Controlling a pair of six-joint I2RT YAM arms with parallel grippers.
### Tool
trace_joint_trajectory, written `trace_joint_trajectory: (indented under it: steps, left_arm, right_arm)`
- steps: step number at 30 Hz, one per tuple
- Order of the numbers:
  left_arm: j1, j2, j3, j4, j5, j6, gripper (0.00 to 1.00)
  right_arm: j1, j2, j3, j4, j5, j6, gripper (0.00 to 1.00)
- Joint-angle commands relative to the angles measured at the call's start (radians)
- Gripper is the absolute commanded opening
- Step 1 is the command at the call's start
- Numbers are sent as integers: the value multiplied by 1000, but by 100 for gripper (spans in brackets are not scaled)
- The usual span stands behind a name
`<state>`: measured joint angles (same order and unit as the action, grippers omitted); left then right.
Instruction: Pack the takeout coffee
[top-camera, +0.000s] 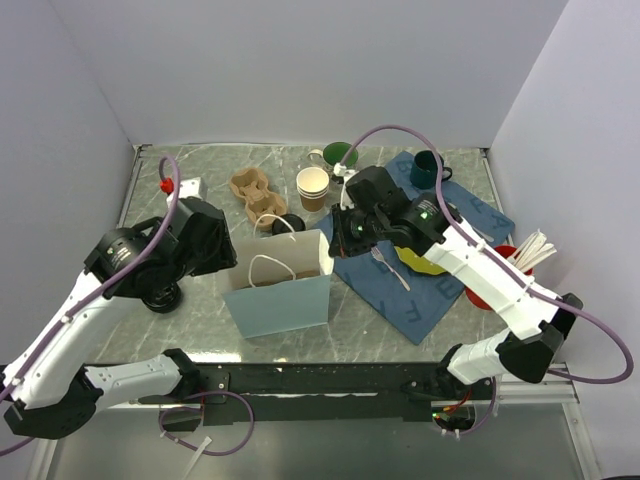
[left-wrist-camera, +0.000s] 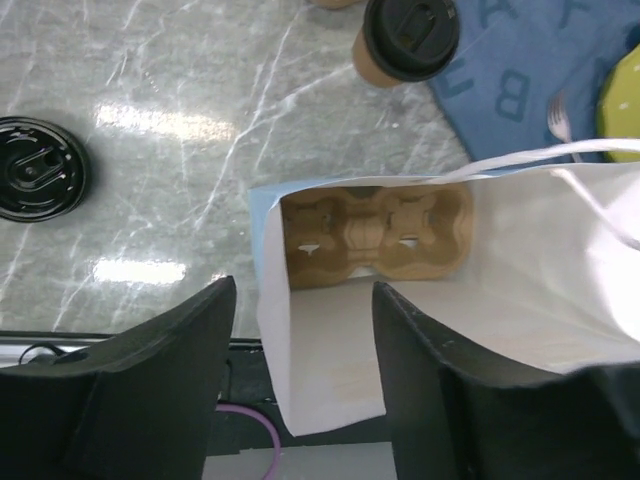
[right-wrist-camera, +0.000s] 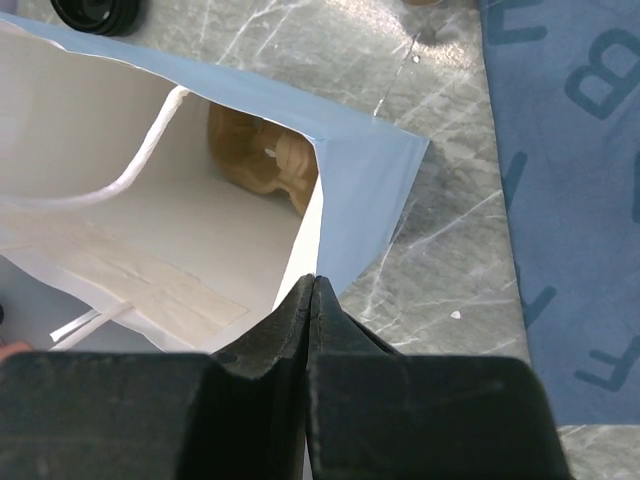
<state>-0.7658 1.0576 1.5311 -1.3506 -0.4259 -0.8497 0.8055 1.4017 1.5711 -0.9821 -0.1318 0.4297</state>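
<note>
The takeout coffee (top-camera: 290, 224), a brown paper cup with a black lid, stands on the table just behind the light blue paper bag (top-camera: 280, 290). The left wrist view shows the coffee (left-wrist-camera: 408, 40) at the top. The bag (left-wrist-camera: 330, 340) stands open with a brown cup carrier (left-wrist-camera: 375, 232) at its bottom. My left gripper (left-wrist-camera: 305, 300) is open, one finger on each side of the bag's left wall. My right gripper (right-wrist-camera: 313, 285) is shut on the rim of the bag (right-wrist-camera: 350, 170) at its right corner. In the top view both grippers, left (top-camera: 228, 252) and right (top-camera: 335, 238), flank the bag.
A second carrier (top-camera: 255, 192), a stack of lidless cups (top-camera: 313, 187) and two green mugs (top-camera: 338, 155) (top-camera: 427, 168) stand behind. A blue mat (top-camera: 440, 290) on the right carries a yellow plate (top-camera: 420, 262) and fork (top-camera: 390, 268). A loose black lid (left-wrist-camera: 40, 168) lies left of the bag.
</note>
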Motion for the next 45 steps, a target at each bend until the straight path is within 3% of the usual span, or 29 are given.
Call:
trace_joint_trajectory:
  steps: [1, 6, 8, 9, 11, 15, 20, 30, 43, 45]
  left_arm:
    - [14, -2, -58, -21, -24, 21, 60]
    - [45, -1, -95, -21, -57, 12, 46]
    - [63, 7, -100, -22, -69, 23, 30]
    - [68, 8, -101, -22, -74, 24, 25]
    - [80, 7, -106, -21, -91, 31, 14]
    - [138, -19, -126, -22, -94, 32, 1]
    - [261, -76, -149, -22, -125, 72, 1]
    - [298, -117, -62, -22, -154, 116, 1]
    - [304, -192, -210, -22, -53, 69, 1]
    - [304, -192, -219, -22, -51, 70, 7]
  right_arm:
    - [6, -46, -22, 40, 14, 20, 0]
    - [12, -66, -37, 65, -6, 26, 0]
    - [14, -67, -31, 76, -18, 32, 2]
    - [14, -67, -23, 74, -22, 34, 6]
    - [15, -66, 18, 63, -12, 40, 23]
    - [15, -73, 116, 59, 6, 29, 37]
    - [1, -34, 253, 17, 122, -11, 46]
    - [-34, 276, 493, 49, 267, -98, 57]
    - [-31, 554, 492, 181, 264, -164, 75]
    - [-31, 586, 474, 203, 241, -177, 76]
